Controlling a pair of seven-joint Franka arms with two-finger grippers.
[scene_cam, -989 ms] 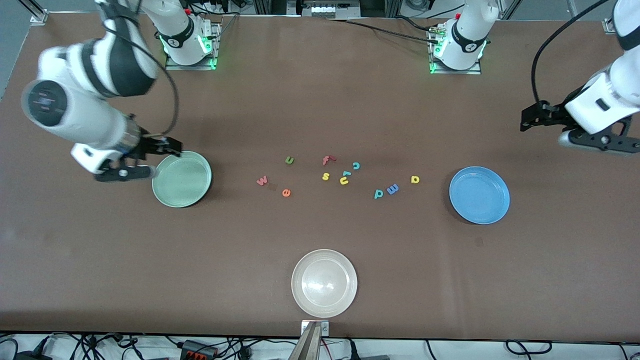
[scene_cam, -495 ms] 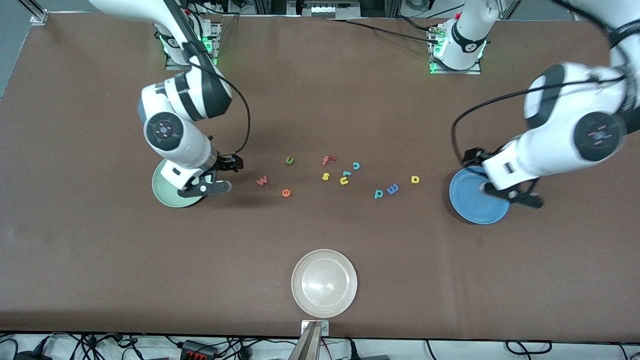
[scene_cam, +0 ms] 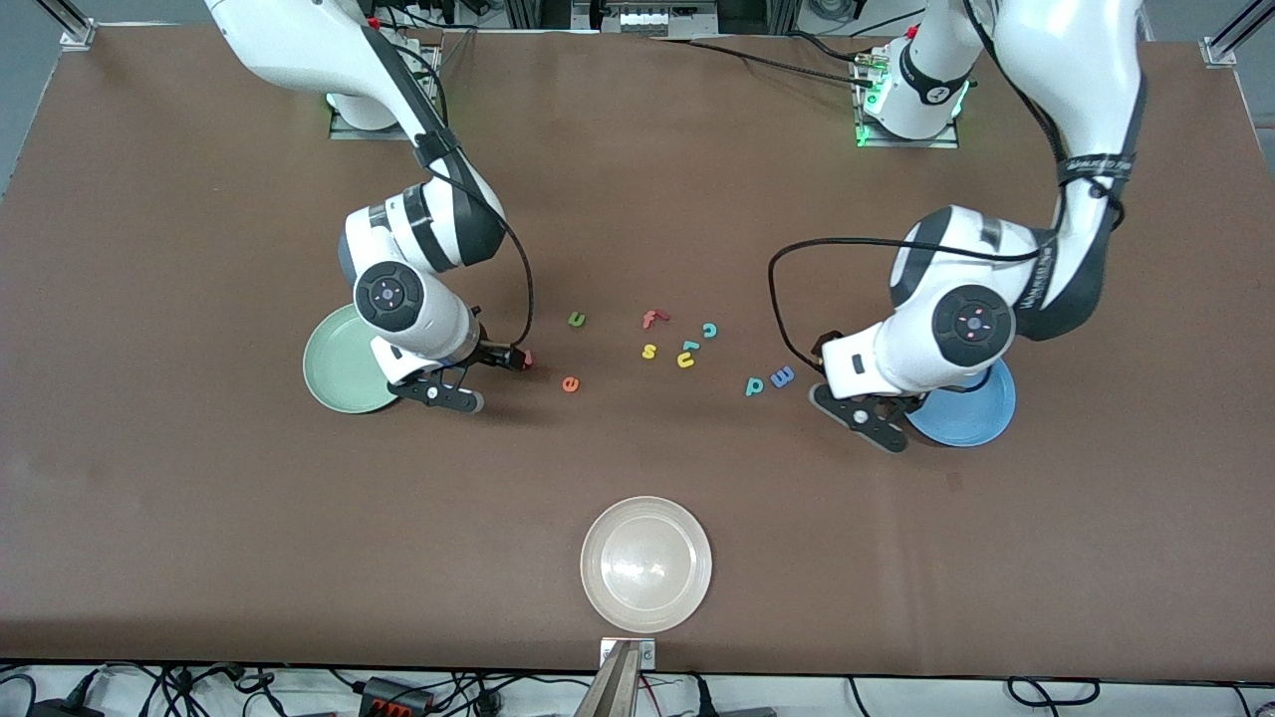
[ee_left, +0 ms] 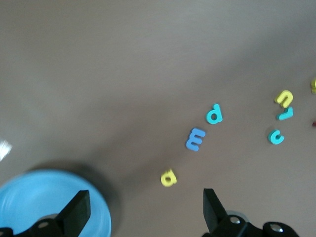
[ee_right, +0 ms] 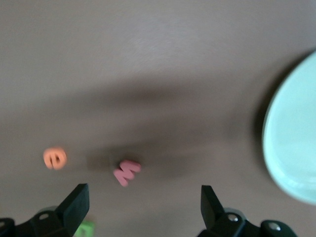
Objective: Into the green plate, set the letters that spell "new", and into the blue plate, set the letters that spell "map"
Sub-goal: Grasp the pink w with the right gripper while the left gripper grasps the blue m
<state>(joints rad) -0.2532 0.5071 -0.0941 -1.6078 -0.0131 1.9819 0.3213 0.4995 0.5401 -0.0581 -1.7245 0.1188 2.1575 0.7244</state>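
The three tiny foam letters of "new" all lie on the brown table, none on the round pale mint-green plastic plate [scene_cam: 337, 373]. By the front view's clock, the pinkish-red w [ee_right: 127, 172] sits at three o'clock from that plate, mostly covered there by the right arm's hand. The orange e [scene_cam: 570, 384] lies at four o'clock from the w, and the dark green n [scene_cam: 576, 319] at about two o'clock from it. The right gripper [ee_right: 143, 198] hangs over the table between the green plate and the w, its claw spread wide and holding nothing. Its wrist view shows the w lying within the gap between the two fingers. The letters of "map" also lie on the table. The blue m [scene_cam: 782, 376] is at nine o'clock from the round bright blue plastic plate [scene_cam: 971, 416], and the teal p [scene_cam: 754, 385] is just beside the m at its eight o'clock. The yellow a [ee_left: 168, 177] is hidden under the left arm in the front view. The left wrist view shows it between the m and the blue plate. The left gripper [ee_left: 144, 205] hangs over the table at the blue plate's nine-o'clock edge, its claw wide and empty. Between the two groups lie a red f [scene_cam: 652, 319], a yellow s [scene_cam: 648, 351], a yellow u [scene_cam: 685, 360] and a teal c [scene_cam: 710, 330]. A whitish translucent round plate [scene_cam: 645, 607] sits at six o'clock from them, nearest the front camera.
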